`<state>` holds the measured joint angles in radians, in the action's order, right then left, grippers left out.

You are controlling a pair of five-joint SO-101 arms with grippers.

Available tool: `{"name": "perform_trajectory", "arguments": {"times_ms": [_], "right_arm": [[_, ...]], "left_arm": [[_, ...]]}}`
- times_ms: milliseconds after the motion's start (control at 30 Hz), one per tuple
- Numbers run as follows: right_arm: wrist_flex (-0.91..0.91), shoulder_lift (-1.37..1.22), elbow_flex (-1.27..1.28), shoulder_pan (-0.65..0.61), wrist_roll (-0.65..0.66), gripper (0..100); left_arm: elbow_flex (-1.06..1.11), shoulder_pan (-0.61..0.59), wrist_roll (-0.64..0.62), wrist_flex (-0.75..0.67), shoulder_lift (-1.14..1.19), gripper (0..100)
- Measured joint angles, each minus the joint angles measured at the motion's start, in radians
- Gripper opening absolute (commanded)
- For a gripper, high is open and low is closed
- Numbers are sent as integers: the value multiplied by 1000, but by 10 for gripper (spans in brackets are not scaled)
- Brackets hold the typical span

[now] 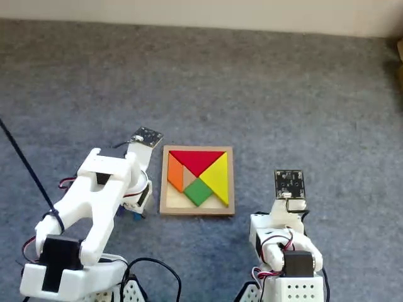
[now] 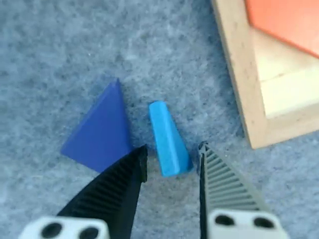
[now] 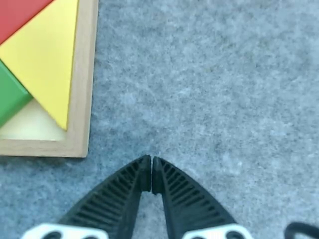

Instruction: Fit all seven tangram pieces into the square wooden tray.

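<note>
**High view.** Square wooden tray (image 1: 196, 212): centre of the frame, on grey carpet. Five pieces are seated in it: red triangle (image 1: 197, 160) along the upper edge, yellow triangle (image 1: 218, 179) at the right, orange piece (image 1: 174, 170) at the left, green square (image 1: 199, 191) low in the middle, and a small tan triangle (image 1: 187, 180) between them. Bare wood is left at the lower left and along the bottom edge. One arm is seen at lower left, close against the tray's left rim, the other at lower right, well apart from the tray.

**Left wrist view.** Light-blue piece (image 2: 168, 139): narrow, tapered, lying on the carpet just beside the dark-blue triangle (image 2: 99, 132), near the tray's corner. The left gripper (image 2: 172, 149) is spread narrowly astride its broader end, and a sliver of carpet is seen at each fingertip. The pieces are judged light, rigid and smooth-painted, so likely to slip. Hold is best taken across the narrow width, on the two flat flanks.

**Right wrist view.** Right gripper (image 3: 151, 172): fingertips pressed together with nothing between them, over bare carpet just beside the tray's outer corner. The yellow triangle, green square and red triangle are seen inside the rim.
</note>
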<state>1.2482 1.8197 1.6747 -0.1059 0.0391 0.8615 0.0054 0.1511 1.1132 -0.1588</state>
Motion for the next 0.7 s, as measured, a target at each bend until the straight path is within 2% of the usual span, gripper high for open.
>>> {"name": "perform_trajectory", "arguments": {"times_ms": [133, 500, 700], "right_arm": [[0, 0, 0, 0, 0, 18], [0, 0, 0, 0, 0, 18], [0, 0, 0, 0, 0, 18]], "left_arm": [[0, -2, 0, 0, 0, 162], [0, 0, 2, 0, 0, 30], [0, 75, 2, 0, 0, 5]]}}
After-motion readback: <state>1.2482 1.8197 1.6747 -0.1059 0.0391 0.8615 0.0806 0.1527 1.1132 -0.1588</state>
